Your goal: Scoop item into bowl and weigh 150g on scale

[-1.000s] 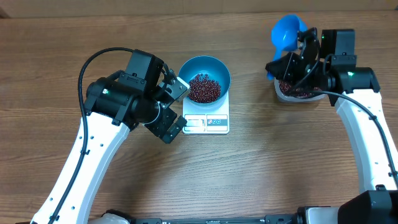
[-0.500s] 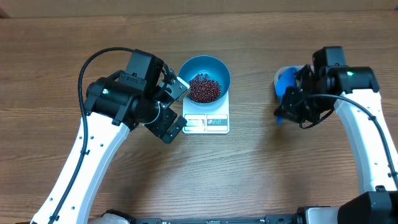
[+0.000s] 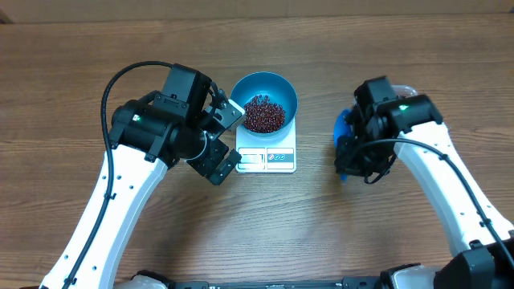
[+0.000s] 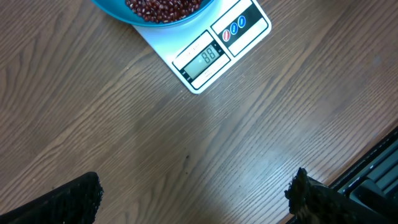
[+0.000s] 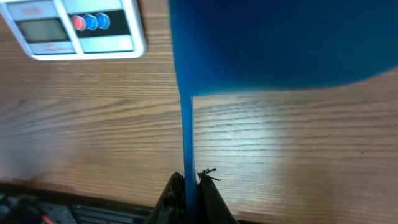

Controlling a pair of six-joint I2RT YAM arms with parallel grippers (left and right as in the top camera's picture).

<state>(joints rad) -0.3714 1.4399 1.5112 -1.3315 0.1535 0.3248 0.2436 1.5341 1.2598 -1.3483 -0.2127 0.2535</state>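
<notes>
Wood-grain counter (image 3: 64, 64) all the way across. On the left, the left tool (image 3: 227, 140) is spread wide open with nothing in it, hovering just beside the scale's left edge. Its wrist cam shows the two black fingertips (image 4: 62, 199) in the bottom corners, with bare counter between them, and the scale and bowl of beans up top.

In the middle, the white scale (image 3: 269, 158) sits flat, with its display and button panel along the near edge. There are digits showing but I can't read them for sure. The blue bowl (image 3: 265, 82) sits on the back part of the scale and overhangs it. The beans (image 3: 263, 114) are heaped inside, toward the front wall.

Off to the right, well clear of the scale, the right tool (image 5: 188, 190) is clamped tight on the thin handle of a blue scoop (image 3: 343, 132), held over the counter. In the right wrist cam the scoop's cup is just a big blurry blue shape up top, with a corner of the scale at upper left. Can't tell if there's anything in the scoop.
</notes>
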